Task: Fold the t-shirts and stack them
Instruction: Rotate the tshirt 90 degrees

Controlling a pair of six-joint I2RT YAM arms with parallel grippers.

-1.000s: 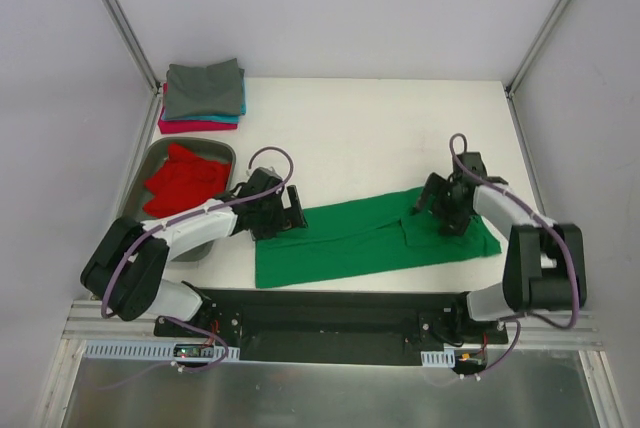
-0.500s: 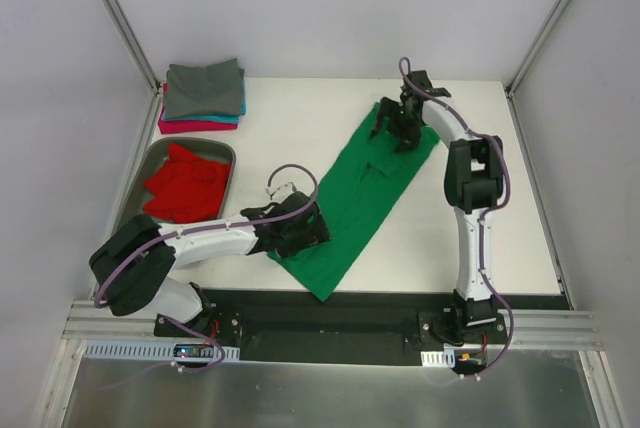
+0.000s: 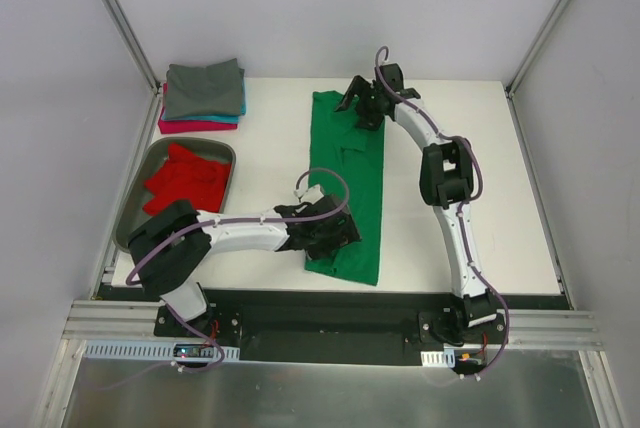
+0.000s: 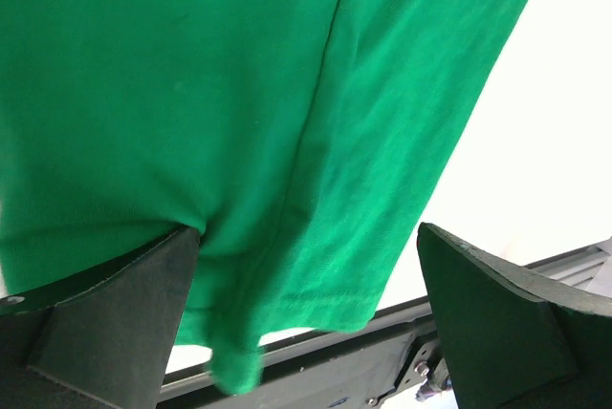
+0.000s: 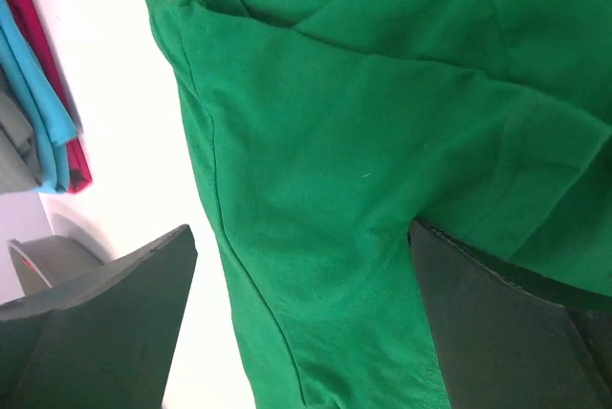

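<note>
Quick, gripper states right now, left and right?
Left gripper: open, jaws spread wide over the hem end of the green t-shirt.
Right gripper: open, jaws spread wide over its collar end.

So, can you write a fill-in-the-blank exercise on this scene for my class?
1. The shirt in the tray is ___.
2. The top shirt of the stack is ___.
3. The ___ gripper is at the green shirt's collar end.
Missing words: red; grey; right.

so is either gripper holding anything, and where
Nothing is pinched: the left gripper stands open over the hem end of the green t-shirt, and the right gripper stands open by its collar.
</note>
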